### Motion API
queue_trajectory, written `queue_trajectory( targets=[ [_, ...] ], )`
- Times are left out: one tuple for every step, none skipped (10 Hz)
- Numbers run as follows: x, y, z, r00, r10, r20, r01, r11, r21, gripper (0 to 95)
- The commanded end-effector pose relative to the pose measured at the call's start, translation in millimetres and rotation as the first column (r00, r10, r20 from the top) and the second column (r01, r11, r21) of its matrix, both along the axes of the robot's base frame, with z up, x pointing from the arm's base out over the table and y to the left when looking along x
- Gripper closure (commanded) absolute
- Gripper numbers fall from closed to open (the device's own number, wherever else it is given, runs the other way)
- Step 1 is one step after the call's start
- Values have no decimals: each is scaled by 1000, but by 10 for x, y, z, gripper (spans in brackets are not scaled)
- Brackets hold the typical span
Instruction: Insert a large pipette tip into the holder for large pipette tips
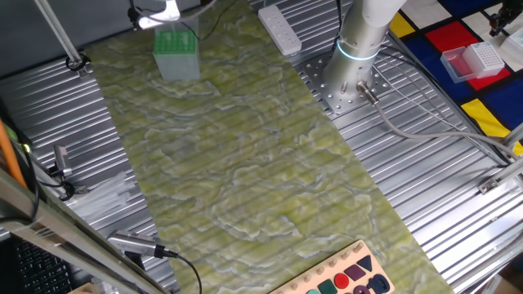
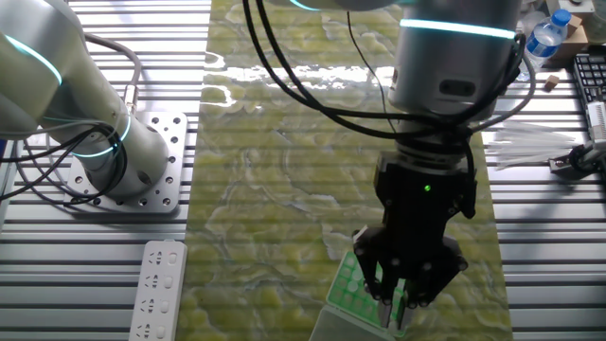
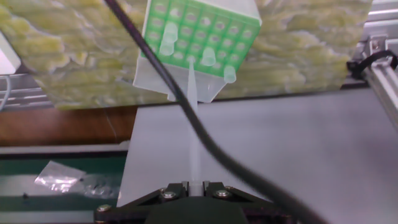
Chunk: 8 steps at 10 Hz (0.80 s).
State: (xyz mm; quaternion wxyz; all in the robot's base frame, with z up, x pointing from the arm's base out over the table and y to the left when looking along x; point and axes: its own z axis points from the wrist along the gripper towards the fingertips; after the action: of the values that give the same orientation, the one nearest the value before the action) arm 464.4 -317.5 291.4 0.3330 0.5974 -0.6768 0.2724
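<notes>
The large pipette tip [image 3: 193, 118] is a thin, translucent whitish cone, pinched at its wide end by the claw [image 3: 194, 184] and tapering to a point just above the green holder [image 3: 199, 38]. That boxy rack, with a gridded green top of round holes and paler translucent sides, stands on the marbled yellow-green mat [image 1: 245, 155] of the ribbed metal bench [image 1: 441, 163], a few tips already seated.

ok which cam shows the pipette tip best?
Hand view: the large pipette tip runs full length from the gripper to the green holder. The other fixed view shows only a sliver; the remaining view doesn't resolve it.
</notes>
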Motion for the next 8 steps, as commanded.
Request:
queue_trajectory(
  targets=[
    [-45,3,-13,1000,3,-5,-3,1000,-3,950],
    [-66,5,-23,1000,3,-6,-3,1000,-5,950],
    [-92,7,-35,1000,2,-6,-3,1000,-11,950],
    [-98,8,-39,1000,5,-7,-5,1000,-17,950],
    [-98,10,-43,1000,6,-9,-6,1000,-19,950],
    [-97,13,-53,1000,8,-11,-8,1000,-26,950],
    [-97,15,-62,1000,10,-14,-10,1000,-28,950],
    [-97,17,-74,1000,11,-15,-12,999,-35,950]
  ],
)
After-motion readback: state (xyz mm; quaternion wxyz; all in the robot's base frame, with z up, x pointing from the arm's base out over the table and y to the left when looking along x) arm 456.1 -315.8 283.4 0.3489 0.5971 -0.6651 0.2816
